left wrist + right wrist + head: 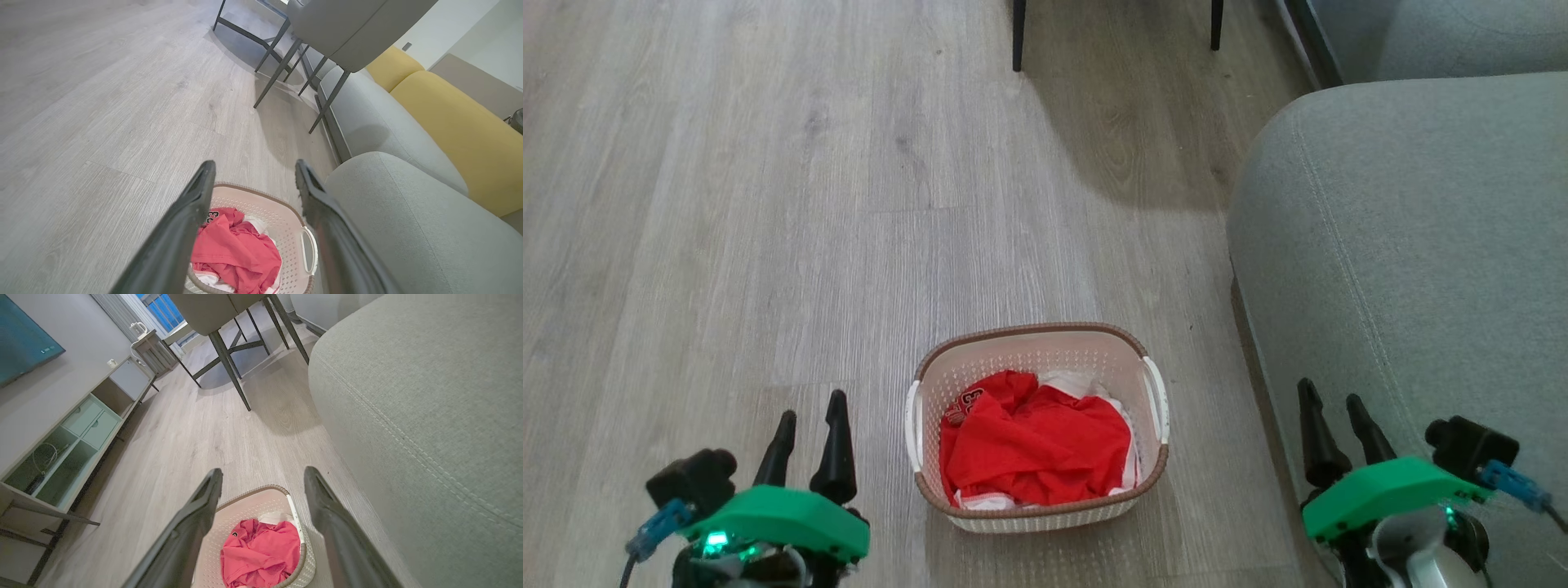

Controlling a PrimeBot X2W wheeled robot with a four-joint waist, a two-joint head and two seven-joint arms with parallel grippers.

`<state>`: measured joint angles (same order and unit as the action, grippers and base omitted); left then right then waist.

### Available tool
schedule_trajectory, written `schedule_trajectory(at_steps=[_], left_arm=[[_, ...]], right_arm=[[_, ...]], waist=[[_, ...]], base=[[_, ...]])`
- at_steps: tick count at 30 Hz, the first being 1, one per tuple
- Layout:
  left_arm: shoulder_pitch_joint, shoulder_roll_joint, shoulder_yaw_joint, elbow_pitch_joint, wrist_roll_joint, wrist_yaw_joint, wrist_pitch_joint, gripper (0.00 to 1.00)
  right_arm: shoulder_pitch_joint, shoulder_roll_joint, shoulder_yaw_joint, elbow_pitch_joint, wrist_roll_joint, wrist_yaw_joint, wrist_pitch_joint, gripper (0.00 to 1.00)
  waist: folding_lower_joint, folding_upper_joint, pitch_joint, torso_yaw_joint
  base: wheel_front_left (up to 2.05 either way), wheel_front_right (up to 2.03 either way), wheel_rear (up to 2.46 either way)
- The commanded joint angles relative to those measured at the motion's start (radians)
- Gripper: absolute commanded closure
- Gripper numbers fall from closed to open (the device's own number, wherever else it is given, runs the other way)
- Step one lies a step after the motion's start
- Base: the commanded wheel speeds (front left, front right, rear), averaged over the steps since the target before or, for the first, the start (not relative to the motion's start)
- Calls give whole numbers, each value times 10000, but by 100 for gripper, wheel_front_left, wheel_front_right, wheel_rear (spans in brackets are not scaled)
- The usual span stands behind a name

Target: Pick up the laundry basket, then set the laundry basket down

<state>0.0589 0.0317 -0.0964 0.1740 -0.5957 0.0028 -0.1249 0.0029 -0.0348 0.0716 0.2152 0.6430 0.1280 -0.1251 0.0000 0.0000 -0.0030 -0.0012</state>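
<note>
left gripper [811, 408] + right gripper [1330, 394]: fingers spread, empty | cream perforated plastic laundry basket [1021, 361] between them on floor [768, 204] | likely flanking its handles [1158, 400] for the lift

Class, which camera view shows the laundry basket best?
The head view: the laundry basket is whole, rim and both handles visible. Both wrist views crop it at the bottom edge, partly behind fingers.

Green wrist housings [776, 516], tapered black jaws, blue cable plugs [658, 523].
</note>
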Motion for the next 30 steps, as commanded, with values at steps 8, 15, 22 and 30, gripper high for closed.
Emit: schedule_trajectory(at_steps=[8, 15, 22, 30], left_arm=[[-227, 146, 15, -536, 1200, 196, -350, 0], [-114, 154, -86, -625, 2025, 317, -558, 0], [-1, 162, -130, -703, 2668, 461, -766, 0], [148, 170, -262, -742, 3441, 553, -973, 0]], right_arm=[[-567, -111, 363, -475, -1182, 20, -361, 0], [-574, -120, 492, -550, -1987, 21, -567, 0], [-563, -129, 635, -601, -2809, 23, -772, 0], [-536, -138, 814, -646, -3659, 24, -977, 0]], waist=[[0, 0, 11, -4], [0, 0, 19, 0], [0, 0, -9, 6], [0, 0, -59, -11]], base=[[0, 0, 0], [0, 0, 0], [0, 0, 0], [0, 0, 0]])
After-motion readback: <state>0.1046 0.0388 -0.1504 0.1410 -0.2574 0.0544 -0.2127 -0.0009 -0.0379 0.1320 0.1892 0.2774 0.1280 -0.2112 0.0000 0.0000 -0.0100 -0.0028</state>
